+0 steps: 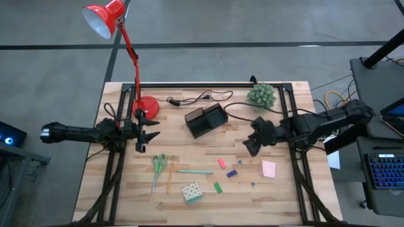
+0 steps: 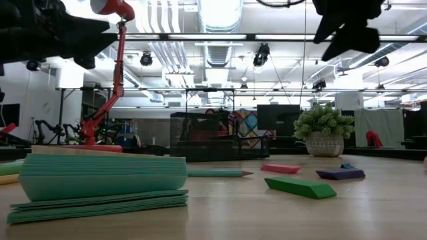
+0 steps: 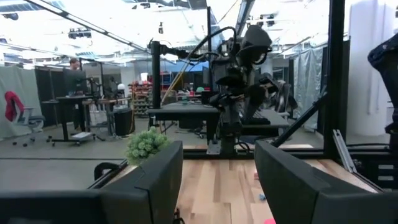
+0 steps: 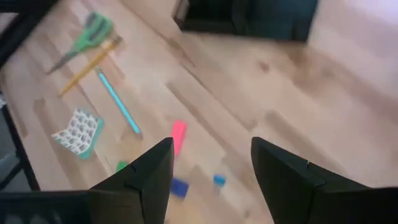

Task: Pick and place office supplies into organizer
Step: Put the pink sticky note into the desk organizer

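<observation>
The black two-compartment organizer [image 1: 205,120] stands on the table's far middle. Nearer lie the green-handled scissors [image 1: 158,166], the yellow pencil [image 1: 170,178], the teal pencil [image 1: 194,171], the pink eraser [image 1: 221,163], the blue eraser [image 1: 232,173], the green eraser [image 1: 218,187], the patterned teal sticky pad and the pink sticky pad [image 1: 268,169]. My right gripper [image 1: 252,146] hovers open, right of the organizer and above the erasers; in its wrist view [image 4: 211,171] the pink eraser [image 4: 178,134] lies just ahead of the fingers. My left gripper [image 1: 142,136] waits open at the left, above the table [image 3: 217,180].
A red desk lamp [image 1: 146,106] stands at the far left with its cord running behind the organizer. A small green plant [image 1: 262,94] sits at the far right. Bare wood [image 1: 297,202] shows at the near right corner. Black frame rails run along the table's sides.
</observation>
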